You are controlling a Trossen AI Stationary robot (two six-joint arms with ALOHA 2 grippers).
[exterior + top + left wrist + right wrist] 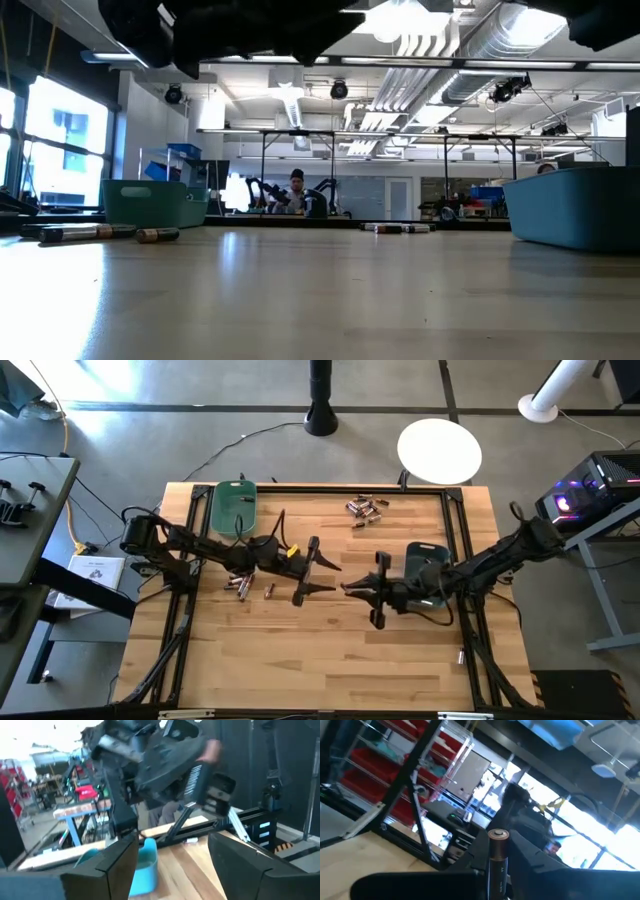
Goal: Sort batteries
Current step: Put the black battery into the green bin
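Green bin (234,506) at far left. 1 loose group of batteries (240,583) lies beside the left arm. Left gripper (322,574) hovers mid-table, fingers apart, empty, probably waiting. Right gripper (358,589) faces it, clamped on 1 battery (496,860), long axis along the fingers, terminal end poking out; likely to be handed to the left gripper.

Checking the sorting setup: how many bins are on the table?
2: a green bin at the far left of the table behind the left arm, and a blue-grey bin on the right side, partly covered by the right arm.
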